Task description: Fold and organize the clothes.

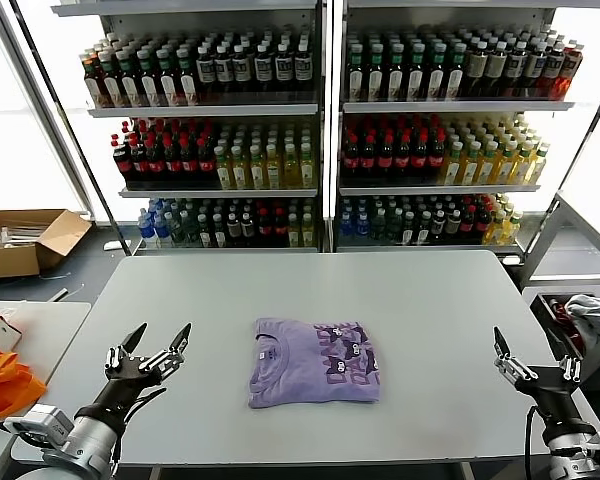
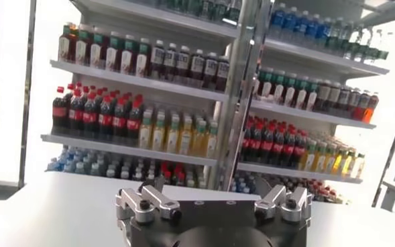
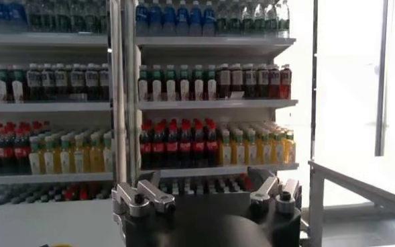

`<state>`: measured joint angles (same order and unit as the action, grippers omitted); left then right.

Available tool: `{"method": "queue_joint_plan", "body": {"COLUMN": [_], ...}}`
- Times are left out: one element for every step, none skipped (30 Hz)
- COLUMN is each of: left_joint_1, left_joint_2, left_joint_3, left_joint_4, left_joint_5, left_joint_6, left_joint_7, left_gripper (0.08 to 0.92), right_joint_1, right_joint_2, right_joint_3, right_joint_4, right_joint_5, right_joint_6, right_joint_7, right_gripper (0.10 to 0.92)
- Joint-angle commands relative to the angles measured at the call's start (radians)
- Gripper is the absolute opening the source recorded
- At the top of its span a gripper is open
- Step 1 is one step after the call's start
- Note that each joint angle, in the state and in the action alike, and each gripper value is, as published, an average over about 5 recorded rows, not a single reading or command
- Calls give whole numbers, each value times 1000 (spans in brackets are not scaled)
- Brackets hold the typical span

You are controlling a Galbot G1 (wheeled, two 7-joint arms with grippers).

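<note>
The T-shirt lies folded on the table, about midway between the left and right edges and nearer the near edge than the far one. My left gripper hangs over the near left corner, fingers spread, well apart from the shirt. My right gripper sits at the near right corner (just at the table's edge), fingers apart too. Behind the far edge stand shelves of bottles. A bag rests on a side table beyond the left edge, with a cardboard box on the floor behind it.

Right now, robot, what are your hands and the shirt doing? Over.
Left hand open, empty, left of the T-shirt. Right hand open, empty, at the table edge. T-shirt folded at center. Nothing blocking.
</note>
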<state>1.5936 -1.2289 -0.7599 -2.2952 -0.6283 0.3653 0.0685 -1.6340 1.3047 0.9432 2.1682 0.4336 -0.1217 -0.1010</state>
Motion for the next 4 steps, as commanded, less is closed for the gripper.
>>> {"method": "queue_joint_plan", "body": {"left_joint_1": [-3, -3, -3, -3], "left_joint_2": [-4, -5, -5, -5], "left_joint_3": [10, 15, 18, 22], "left_joint_4": [-6, -5, -5, -5], "left_joint_5": [21, 21, 22, 23], "left_joint_6": [-9, -10, -11, -12], "left_joint_7": [5, 5, 4, 4], "left_gripper": [823, 823, 823, 823], "right_joint_1": [-18, -21, -22, -24], "right_joint_2": [5, 5, 5, 5], "right_joint_3": [30, 29, 29, 28], "right_joint_4": [-2, -1, -1, 0], "right_joint_5": [13, 12, 12, 11], "right_joint_6": [2, 3, 4, 5], "right_joint_7": [9, 9, 8, 8], "right_gripper": [823, 823, 823, 823]}}
